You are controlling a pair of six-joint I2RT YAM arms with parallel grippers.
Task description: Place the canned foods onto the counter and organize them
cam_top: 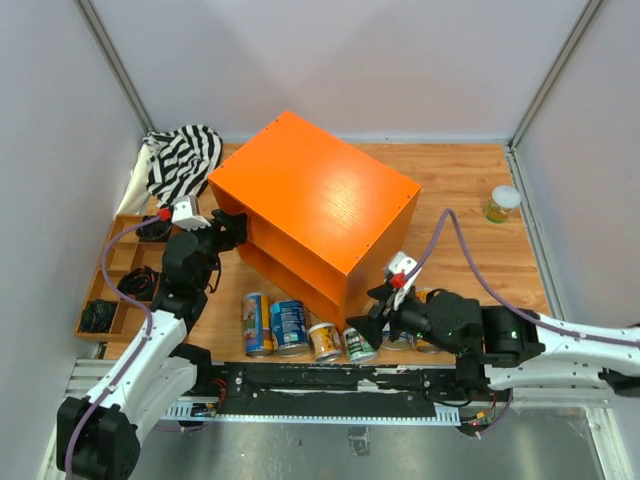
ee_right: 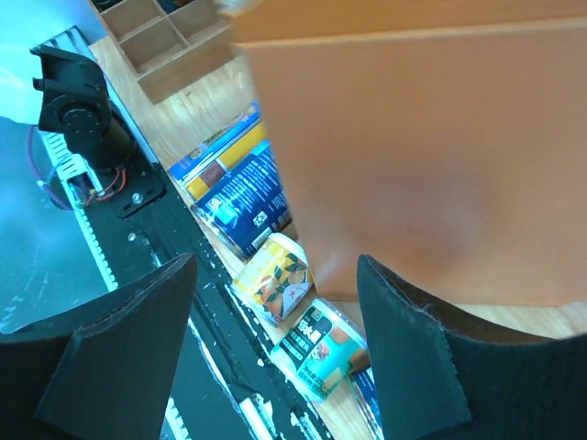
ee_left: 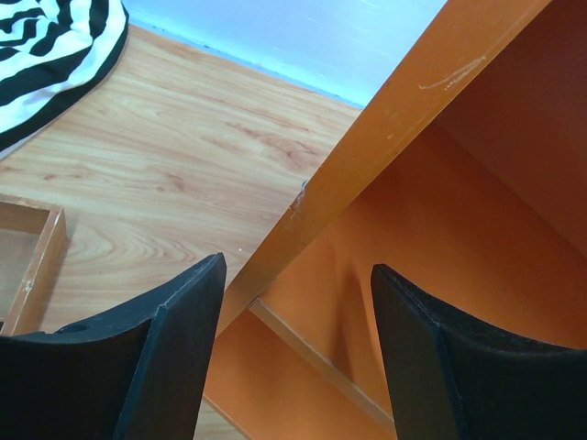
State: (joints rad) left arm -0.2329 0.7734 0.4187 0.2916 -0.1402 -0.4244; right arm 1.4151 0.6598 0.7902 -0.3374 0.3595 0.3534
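Left of the orange counter (cam_top: 320, 195), a brown compartment tray (cam_top: 97, 277) and a striped cloth (cam_top: 182, 158) sit on the wooden worktop (cam_top: 465, 175). The left hand (cam_top: 233, 228) is at the counter's left front corner. It is released, with its fingers (ee_left: 174, 348) spread either side of the side panel's front edge and not clamping it.

In front of the counter's open face, the canned foods (ee_right: 246, 200) lie on their sides in a row on the worktop: a tall yellow-and-blue tin (cam_top: 256, 323), a wide blue tin (cam_top: 289, 326), a small yellow-labelled tin (cam_top: 325, 341) and a green-labelled tin (cam_top: 358, 345). The right hand (cam_top: 368, 312) hangs near the green tin by the counter's front right corner, released and empty. Right of the counter stands a white-lidded jar (cam_top: 503, 203).
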